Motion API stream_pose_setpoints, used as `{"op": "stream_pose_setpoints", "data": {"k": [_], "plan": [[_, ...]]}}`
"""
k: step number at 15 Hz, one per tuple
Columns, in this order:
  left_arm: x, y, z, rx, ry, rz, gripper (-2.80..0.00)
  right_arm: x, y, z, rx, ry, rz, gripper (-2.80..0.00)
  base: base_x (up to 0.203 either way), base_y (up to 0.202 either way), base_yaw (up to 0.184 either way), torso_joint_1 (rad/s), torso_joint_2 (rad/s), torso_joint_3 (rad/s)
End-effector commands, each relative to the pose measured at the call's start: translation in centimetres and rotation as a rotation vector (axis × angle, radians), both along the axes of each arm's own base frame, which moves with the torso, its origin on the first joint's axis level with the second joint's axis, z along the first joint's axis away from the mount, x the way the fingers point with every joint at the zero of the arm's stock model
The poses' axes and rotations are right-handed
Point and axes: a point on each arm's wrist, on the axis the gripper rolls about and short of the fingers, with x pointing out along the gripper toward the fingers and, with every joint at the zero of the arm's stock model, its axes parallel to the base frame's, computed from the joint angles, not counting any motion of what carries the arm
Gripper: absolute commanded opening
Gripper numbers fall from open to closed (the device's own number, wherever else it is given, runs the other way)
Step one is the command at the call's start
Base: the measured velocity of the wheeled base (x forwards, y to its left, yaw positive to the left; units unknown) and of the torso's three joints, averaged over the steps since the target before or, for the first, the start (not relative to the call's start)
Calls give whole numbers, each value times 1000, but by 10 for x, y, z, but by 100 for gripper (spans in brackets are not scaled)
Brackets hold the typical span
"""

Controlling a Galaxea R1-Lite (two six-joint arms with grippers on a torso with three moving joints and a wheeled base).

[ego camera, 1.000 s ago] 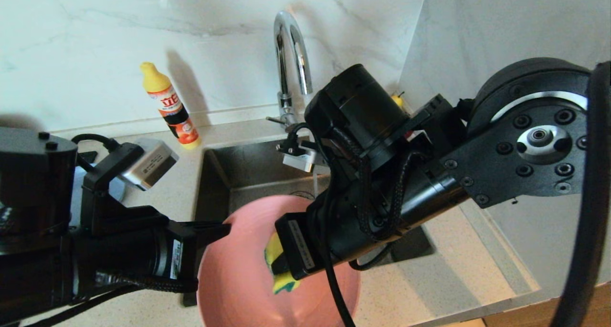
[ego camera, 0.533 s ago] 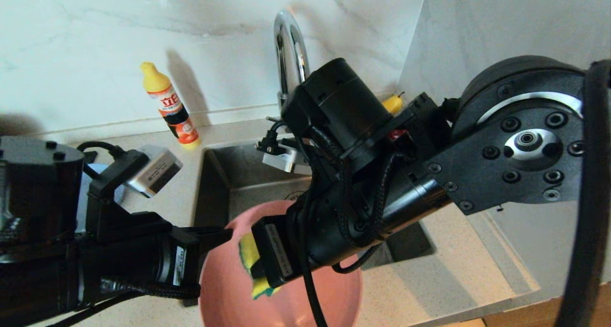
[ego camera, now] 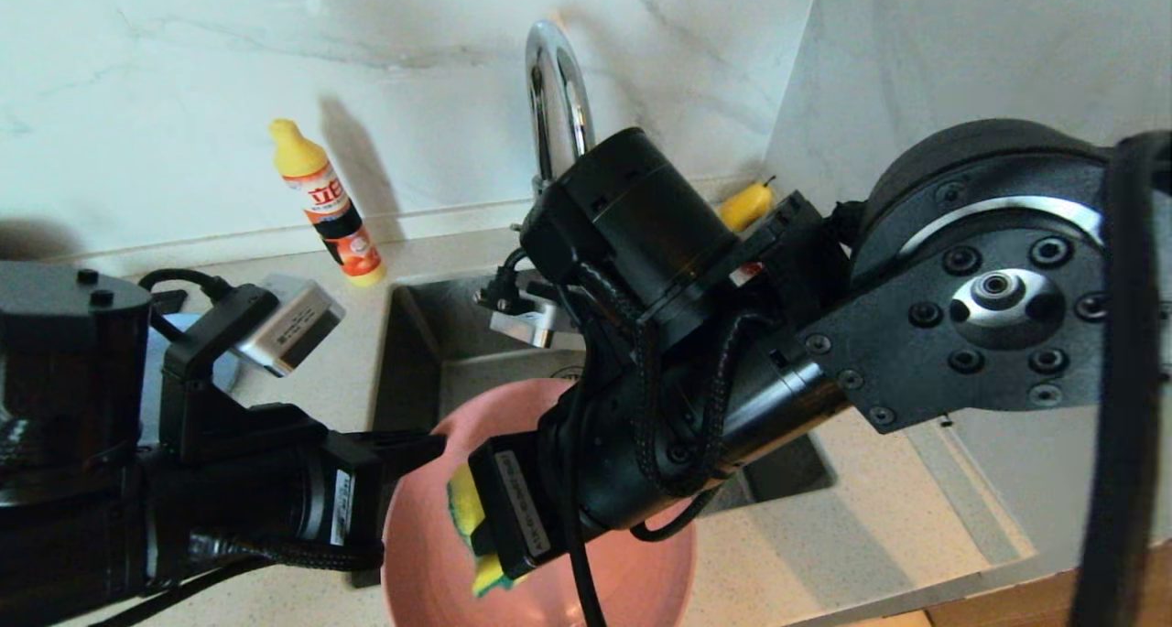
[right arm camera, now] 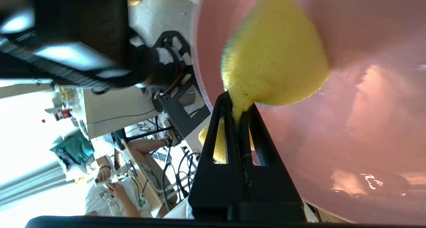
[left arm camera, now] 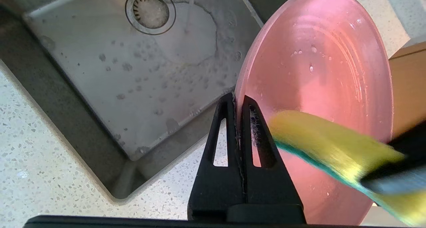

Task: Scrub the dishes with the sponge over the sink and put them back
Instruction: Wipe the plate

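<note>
Left gripper (left arm camera: 237, 100) pinches pink plate (left arm camera: 319, 71) on edge (face toward sponge (left arm camera: 319, 138)).

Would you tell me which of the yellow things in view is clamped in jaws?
The sponge, pinched by the right gripper; the dish-soap bottle's cap stands free.

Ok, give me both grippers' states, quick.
Left gripper: shut on the pink plate's rim, holding it over the sink.
Right gripper: shut on the sponge, pressed against the plate.
</note>
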Motion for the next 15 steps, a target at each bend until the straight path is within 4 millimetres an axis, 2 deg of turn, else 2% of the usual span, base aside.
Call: {"op": "stream_pose_setpoints", "data": {"k": [1, 4, 12, 15], "plan": [[-2, 1, 1, -5, -5, 1, -280, 8, 1, -8, -20, 16, -18, -280, 0, 0, 0, 0, 0, 0], [-3, 2, 0, -3, -4, 1, -280, 17, -3, -9, -17, 14, -44, -280, 0, 0, 0, 0, 0, 0], [-8, 5, 1, -10, -10, 0, -280, 47, -40, 12, 35, -23, -167, -280, 0, 0, 0, 0, 0, 0], [-9, 6, 2, -15, -18, 3, -280, 47, -53, 15, 15, -9, -192, -280, 0, 0, 0, 0, 0, 0]]}}
